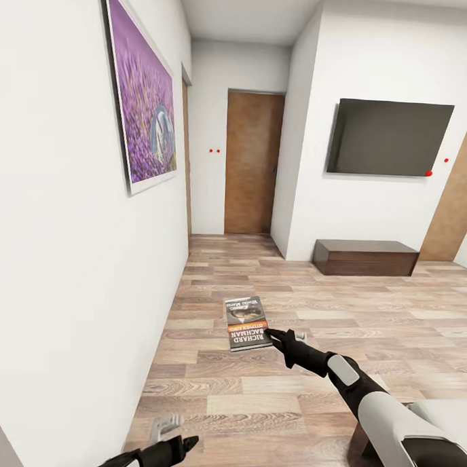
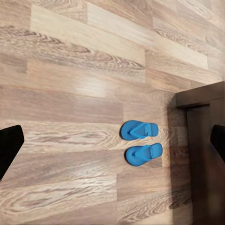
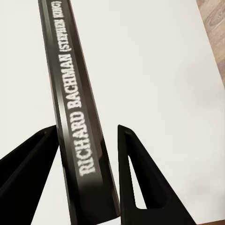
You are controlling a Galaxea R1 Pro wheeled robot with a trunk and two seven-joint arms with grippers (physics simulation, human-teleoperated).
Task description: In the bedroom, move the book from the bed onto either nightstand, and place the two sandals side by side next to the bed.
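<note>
Right gripper clamps the book by its right edge, held flat above the wooden floor, long axis running away toward the brown door; left gripper apparently open, over the two sandals lying side by side near a dark frame.

Right tool: grips the book, held level above the floor;
Left tool: low, near the wall
</note>
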